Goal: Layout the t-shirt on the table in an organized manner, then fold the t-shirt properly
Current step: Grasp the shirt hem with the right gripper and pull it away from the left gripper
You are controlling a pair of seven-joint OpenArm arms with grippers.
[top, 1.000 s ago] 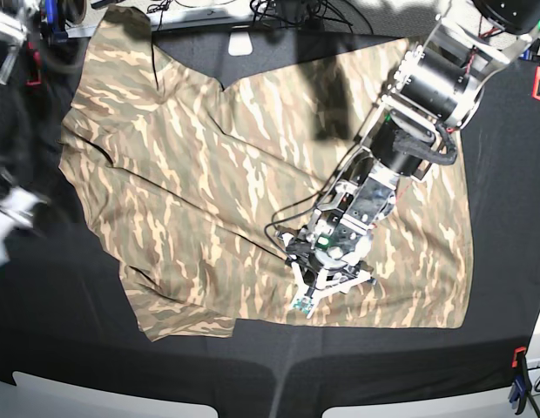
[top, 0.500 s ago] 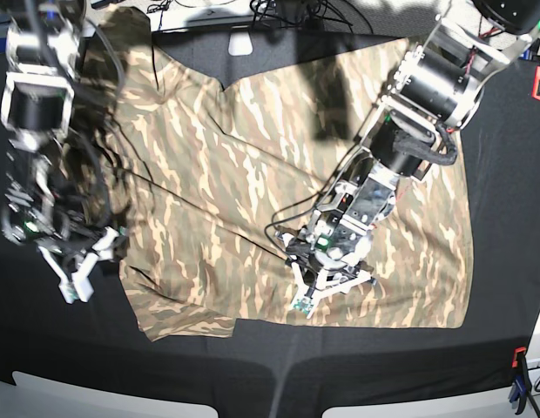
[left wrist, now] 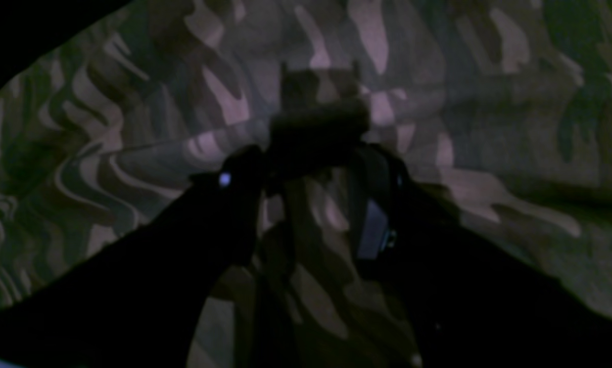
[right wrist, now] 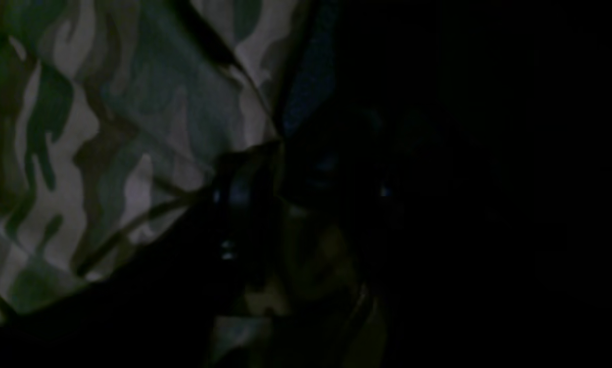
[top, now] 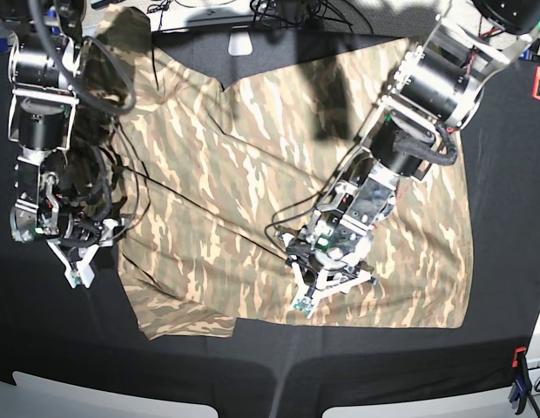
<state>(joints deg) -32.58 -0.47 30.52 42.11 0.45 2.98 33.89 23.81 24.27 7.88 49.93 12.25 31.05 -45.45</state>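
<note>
— On the black counter (top: 505, 218) we see the t-shirt (top: 218, 174) spread out, with its collar toward the left edge and one sleeve at the near left corner.

— Where are our claws?

— Our left claw (top: 327, 283) sits on the lower middle of the shirt, by its near side edge. Our right claw (top: 78, 257) is at the shirt's left edge, right where cloth meets counter.

— What is different from a moment ago?

— Our right arm was a blur off the left side a second ago. Now it has come down beside the shirt's edge and looks sharp. The left arm has not moved. The shirt's left edge looks a bit more bunched than before.

— How wide are the claws?

— In the left wrist view the left claw (left wrist: 316, 214) is partly open, and its fingers (left wrist: 372, 230) press down on the cloth with a small fold between them. We cannot tell if it truly pinches the fold. The right wrist view is very dark. The right claw (right wrist: 306, 204) is at the shirt's edge (right wrist: 132, 153), about half open, but we cannot tell whether it holds any cloth.
</note>
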